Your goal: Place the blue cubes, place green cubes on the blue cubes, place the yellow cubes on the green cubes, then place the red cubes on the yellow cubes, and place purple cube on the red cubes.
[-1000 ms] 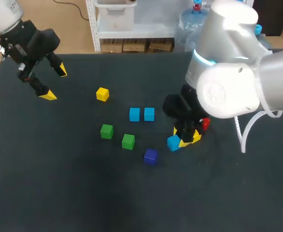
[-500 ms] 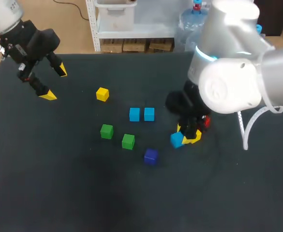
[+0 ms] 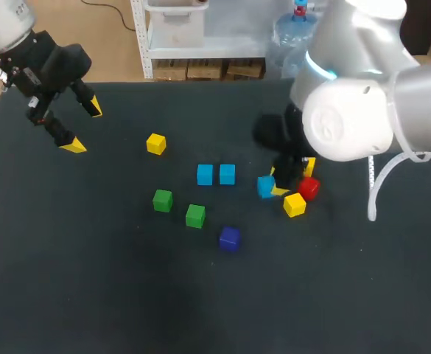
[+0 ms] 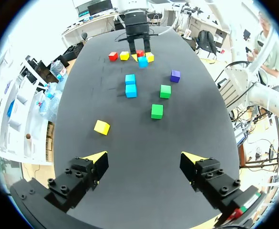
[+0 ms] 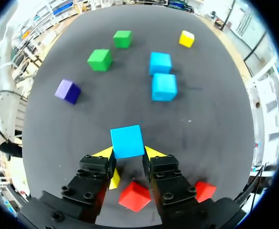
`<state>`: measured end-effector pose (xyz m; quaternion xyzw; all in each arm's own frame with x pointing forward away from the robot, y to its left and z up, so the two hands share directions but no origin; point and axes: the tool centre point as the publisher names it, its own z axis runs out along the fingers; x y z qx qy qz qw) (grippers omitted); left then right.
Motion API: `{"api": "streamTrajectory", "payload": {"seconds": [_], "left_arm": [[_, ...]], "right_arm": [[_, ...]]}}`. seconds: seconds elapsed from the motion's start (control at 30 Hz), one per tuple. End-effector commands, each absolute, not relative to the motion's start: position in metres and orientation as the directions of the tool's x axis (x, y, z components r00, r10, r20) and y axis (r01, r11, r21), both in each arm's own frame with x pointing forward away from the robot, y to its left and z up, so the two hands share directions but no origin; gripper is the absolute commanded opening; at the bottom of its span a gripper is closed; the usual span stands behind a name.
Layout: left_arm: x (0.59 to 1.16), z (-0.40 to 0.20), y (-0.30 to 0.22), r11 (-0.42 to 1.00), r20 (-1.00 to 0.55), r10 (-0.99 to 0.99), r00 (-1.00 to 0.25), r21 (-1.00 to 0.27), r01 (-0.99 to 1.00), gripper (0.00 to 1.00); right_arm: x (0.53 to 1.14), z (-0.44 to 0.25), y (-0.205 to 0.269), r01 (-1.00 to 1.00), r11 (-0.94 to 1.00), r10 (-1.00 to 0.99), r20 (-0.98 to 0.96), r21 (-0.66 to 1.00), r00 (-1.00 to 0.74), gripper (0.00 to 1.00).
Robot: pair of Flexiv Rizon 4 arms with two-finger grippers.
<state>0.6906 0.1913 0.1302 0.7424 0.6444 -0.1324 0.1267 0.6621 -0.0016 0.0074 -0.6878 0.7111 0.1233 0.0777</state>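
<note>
My right hand (image 5: 128,153) pinches a blue cube (image 5: 127,140) between its yellow tips, seemingly lifted off the black counter (image 3: 127,295), with a red cube (image 5: 135,196) and a yellow cube (image 3: 295,204) close under it; my left hand (image 3: 84,126) hangs spread wide at the far corner. To do this step well, I judge I should carry the cube level toward the two blue cubes (image 3: 205,175) lying side by side near the middle, line its faces up with theirs, and lower it until it rests before letting go. Coming straight down should keep it from nudging that pair.
</note>
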Motion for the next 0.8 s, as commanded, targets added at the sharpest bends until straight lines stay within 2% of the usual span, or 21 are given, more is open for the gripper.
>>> {"api": "streamTrajectory", "payload": {"seconds": [0.03, 0.8], "left_arm": [[0.691, 0.130, 0.192, -0.139, -0.360, 0.923, 0.136, 0.017, 0.990, 1.00], [0.691, 0.130, 0.192, -0.139, -0.360, 0.923, 0.136, 0.017, 0.990, 1.00]], "right_arm": [[0.668, 0.010, 0.006, -0.998, 0.038, -0.959, -0.277, 0.056, -0.052, 0.00], [0.690, -0.003, 0.021, -0.989, 0.147, -0.965, -0.214, 0.032, -0.151, 0.00]]}}
